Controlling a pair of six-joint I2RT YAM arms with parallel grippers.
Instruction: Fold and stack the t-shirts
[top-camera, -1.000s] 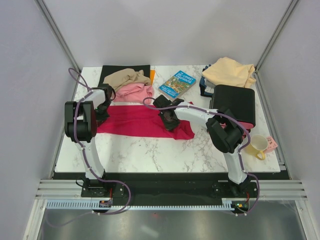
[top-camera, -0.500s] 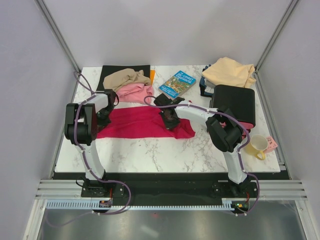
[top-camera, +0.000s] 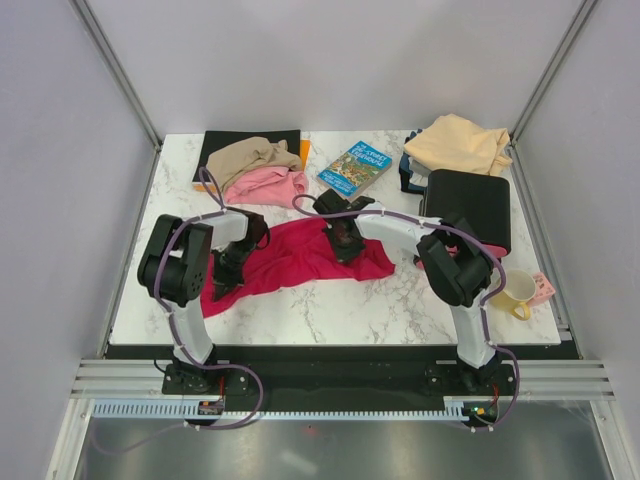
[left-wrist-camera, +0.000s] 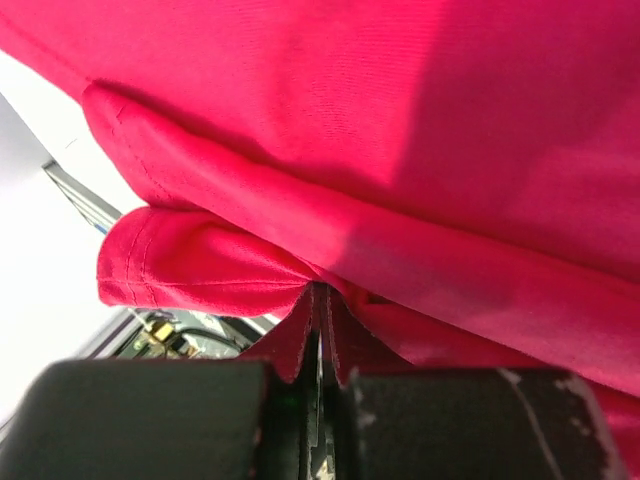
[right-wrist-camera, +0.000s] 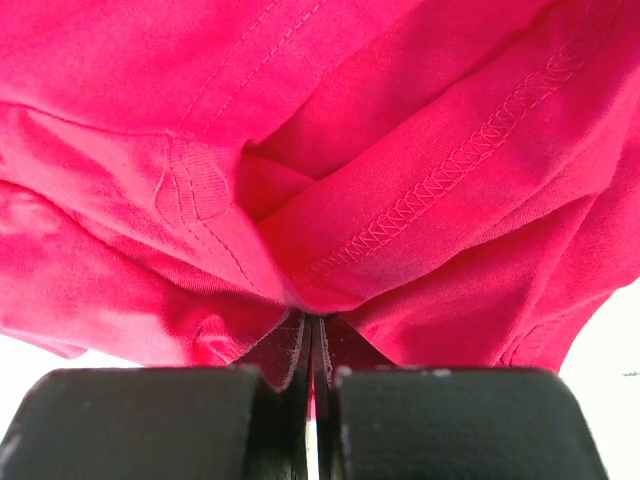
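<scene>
Crimson t-shirt (top-camera: 300, 255) in left tool (left-wrist-camera: 320, 335), right tool (right-wrist-camera: 312, 340) (book (top-camera: 355, 168) title illegible)

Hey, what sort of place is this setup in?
Probably a robotics lab test cell, not a home: a marble-look table boxed in by plain panel walls, the left arm and right arm bolted to a metal rail, and staged props like a red t-shirt and a book.

crimson t-shirt (top-camera: 300, 258): rumpled, centre | pink t-shirt (top-camera: 265, 185), tan t-shirt (top-camera: 250, 155): bunched, far left | cream t-shirt (top-camera: 458, 143): heaped, far right
</scene>
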